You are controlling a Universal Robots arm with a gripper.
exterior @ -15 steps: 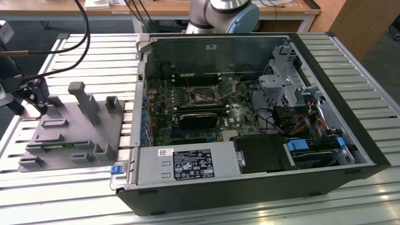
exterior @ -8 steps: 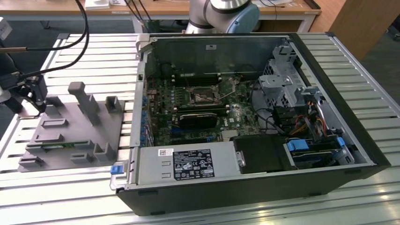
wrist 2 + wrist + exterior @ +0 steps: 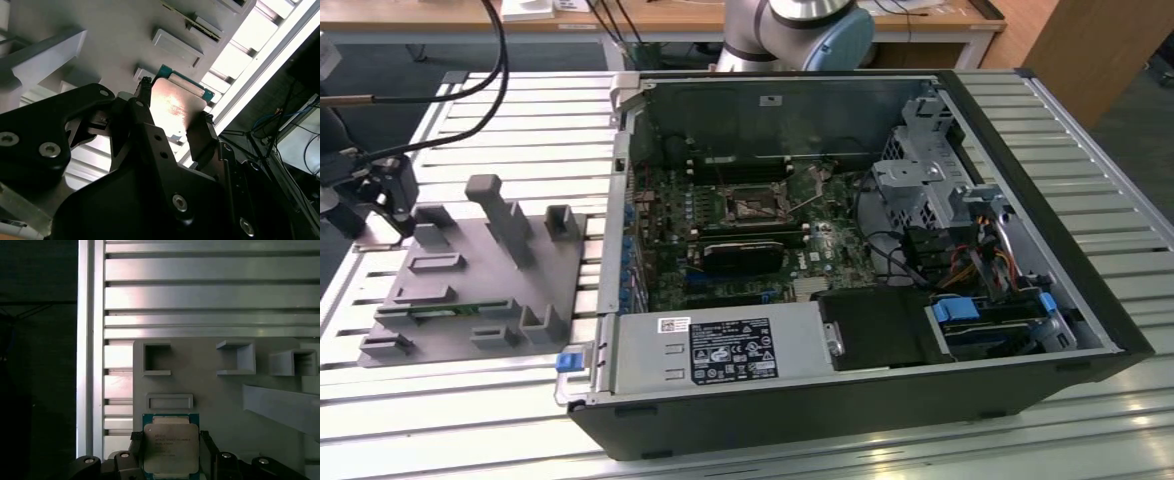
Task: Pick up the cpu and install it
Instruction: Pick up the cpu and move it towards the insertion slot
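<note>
The cpu [image 3: 171, 446] is a small flat square chip with a dull silver metal top and a thin green board edge around it; in both wrist views it sits pinched at the end of my tool [image 3: 171, 452]; one black finger [image 3: 134, 450] presses on each of two opposite sides, so the tool is closed on the chip and not spread. In the second wrist view the metal top catches a warm glare between the same two dark fingers [image 3: 202, 132].

Under the chip lies a gray fixture plate [image 3: 200, 390] with raised blocks and open square pockets; the chip hangs clear above the plate, not touching it. The plate rests on a desk [image 3: 520, 110] of long silver metal slats.

In the exterior view my tool [image 3: 384, 205] is a dark shape at the plate's edge, on the exterior view's left; black cables run up from it. Well apart, on the exterior view's right, an open computer case [image 3: 1067, 330] lies on its side on the same desk; inside is a green motherboard [image 3: 720, 290], a square metal socket [image 3: 754, 205] near its middle, and a black heatsink block [image 3: 744, 255] just beside the socket. The base of my arm [image 3: 801, 30] stands behind the case.
</note>
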